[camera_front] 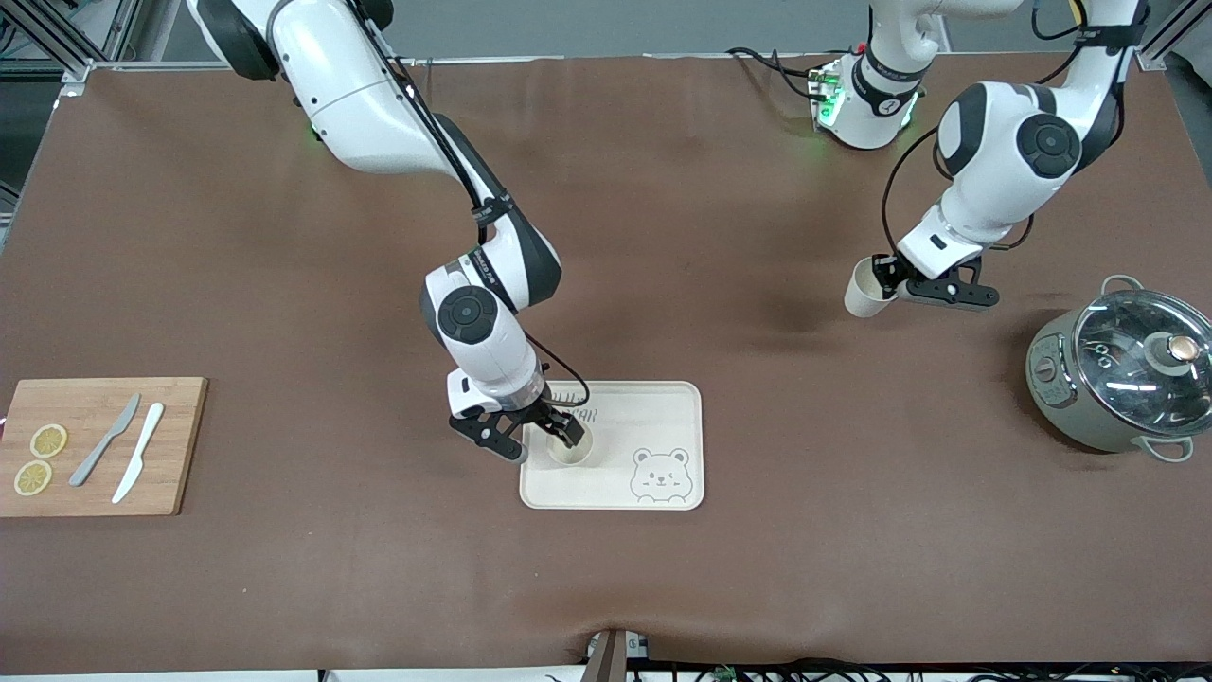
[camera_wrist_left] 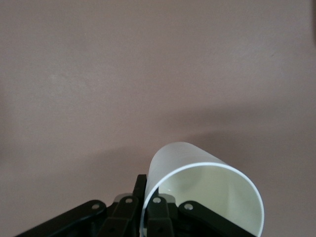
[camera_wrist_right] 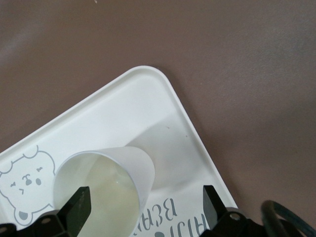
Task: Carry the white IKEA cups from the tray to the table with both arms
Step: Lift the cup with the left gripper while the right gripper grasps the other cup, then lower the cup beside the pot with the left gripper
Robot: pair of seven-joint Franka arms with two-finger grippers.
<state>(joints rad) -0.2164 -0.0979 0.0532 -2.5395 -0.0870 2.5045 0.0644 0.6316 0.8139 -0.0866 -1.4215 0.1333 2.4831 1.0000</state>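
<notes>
two cups (camera_front: 571, 449) to track. my right gripper (camera_front: 536, 438) stands wide open over the tray (camera_front: 663, 407), one finger (camera_wrist_right: 79, 207) inside the upright cup's (camera_wrist_right: 106, 190) mouth and the other outside its wall, so the rim lies between them, the cup's axis vertical; i judge closing will pinch the wall. my left gripper (camera_front: 892, 282) is clamped on the other cup (camera_front: 864, 288), carried tilted over bare table (camera_front: 720, 587), well apart from the tray.
</notes>
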